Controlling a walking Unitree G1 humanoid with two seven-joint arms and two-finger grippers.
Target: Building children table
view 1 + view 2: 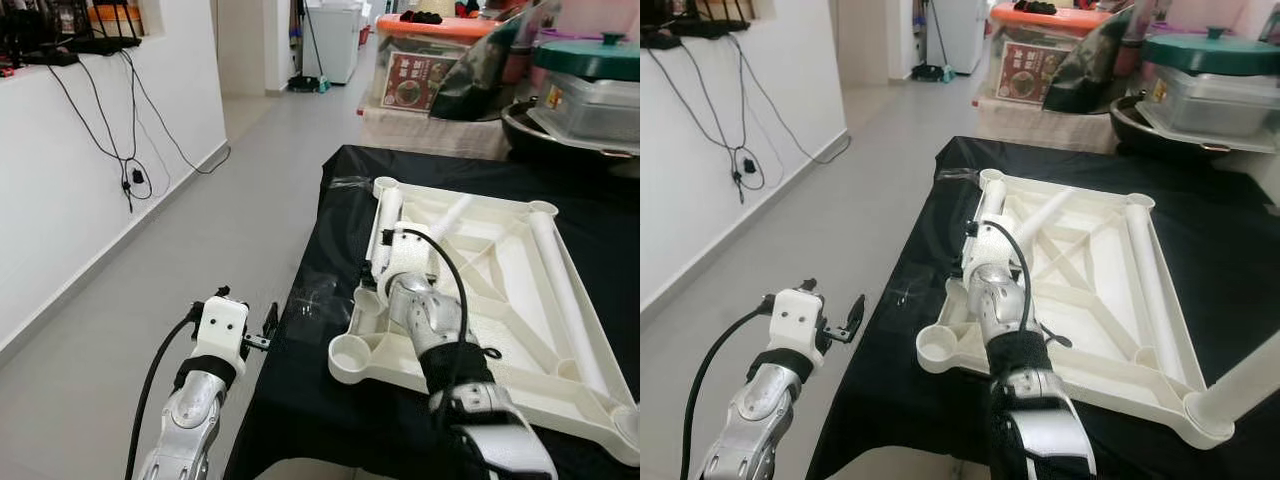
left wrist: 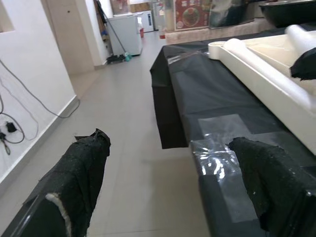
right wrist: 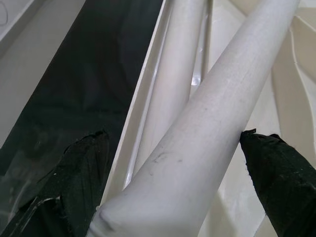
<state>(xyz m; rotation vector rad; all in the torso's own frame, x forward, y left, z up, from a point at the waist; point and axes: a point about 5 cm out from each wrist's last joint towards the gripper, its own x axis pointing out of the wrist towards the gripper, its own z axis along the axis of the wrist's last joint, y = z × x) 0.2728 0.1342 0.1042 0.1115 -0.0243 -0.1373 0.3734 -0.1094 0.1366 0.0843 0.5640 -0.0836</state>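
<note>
The white children's table top (image 1: 520, 300) lies upside down on a black-covered table (image 1: 300, 400). A loose white leg (image 3: 212, 113) rests slanted inside it, between the spread fingers of my right gripper (image 3: 173, 136), which is open near the top's left rim. A second leg (image 1: 388, 215) lies along that rim, and a third (image 1: 565, 290) along the right side. Another leg (image 1: 1240, 385) rises from the near right corner socket. The near left socket (image 1: 352, 358) holds nothing. My left gripper (image 1: 248, 308) hangs open over the floor, left of the table edge.
Pots and lidded containers (image 1: 590, 90) crowd the back right, to the right of an orange-lidded box (image 1: 425, 60). Cables (image 1: 130, 170) hang down the white wall on the left. Grey floor (image 1: 230, 220) runs between the wall and the table.
</note>
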